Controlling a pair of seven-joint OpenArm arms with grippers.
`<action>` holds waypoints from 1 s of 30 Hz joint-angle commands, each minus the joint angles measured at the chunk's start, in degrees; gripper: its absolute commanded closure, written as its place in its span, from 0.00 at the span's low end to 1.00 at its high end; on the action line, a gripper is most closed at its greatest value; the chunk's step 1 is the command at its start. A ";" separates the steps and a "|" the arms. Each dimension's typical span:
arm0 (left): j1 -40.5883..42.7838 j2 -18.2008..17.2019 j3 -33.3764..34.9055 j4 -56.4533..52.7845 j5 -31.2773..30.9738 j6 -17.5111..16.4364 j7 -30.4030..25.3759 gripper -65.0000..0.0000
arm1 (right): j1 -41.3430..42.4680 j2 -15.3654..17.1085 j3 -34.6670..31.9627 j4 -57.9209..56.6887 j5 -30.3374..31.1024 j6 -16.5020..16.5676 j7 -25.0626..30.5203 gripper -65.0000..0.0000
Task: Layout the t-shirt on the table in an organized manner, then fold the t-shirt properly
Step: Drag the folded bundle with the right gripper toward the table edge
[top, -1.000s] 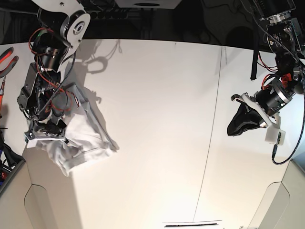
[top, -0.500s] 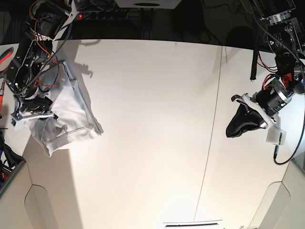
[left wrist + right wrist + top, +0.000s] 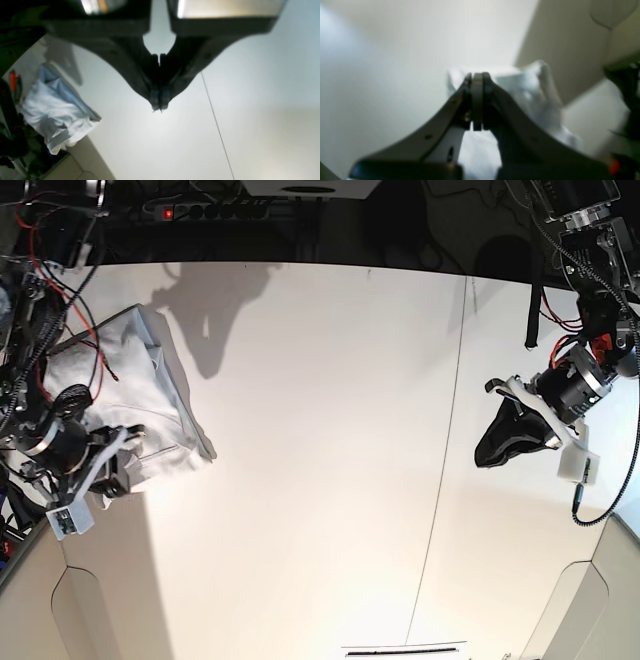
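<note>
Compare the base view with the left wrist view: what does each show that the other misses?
Only the base view shows the shut right gripper at the crumpled white cotton t-shirt, the power strip behind the table, and parts of both arms. Only the left wrist view shows the left gripper close up, jaws pressed together, empty. Both show the t-shirt bunched at one edge of the smooth off-white table and the thin dark seam line.

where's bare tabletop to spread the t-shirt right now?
Bare: the broad middle of the table, from the t-shirt's right edge across to the seam line, and down to the near edge. A narrower bare strip lies beyond the seam, up to the shut left gripper. Crowded: far left, where the bunched shirt and right gripper sit.
</note>
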 commanded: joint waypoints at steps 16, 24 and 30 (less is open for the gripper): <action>-0.59 -0.63 -0.15 0.85 -1.46 -0.37 -1.07 1.00 | -1.09 12.90 -10.75 -18.16 -4.15 2.32 12.61 1.00; -0.61 -0.63 -0.15 0.83 -1.49 -0.37 -1.07 1.00 | -1.11 11.87 -11.63 -32.70 -7.85 0.31 17.07 1.00; -0.61 -0.66 -0.15 0.83 -1.51 -0.37 -1.09 1.00 | -1.16 7.56 -9.40 -36.17 -6.16 -6.10 16.79 1.00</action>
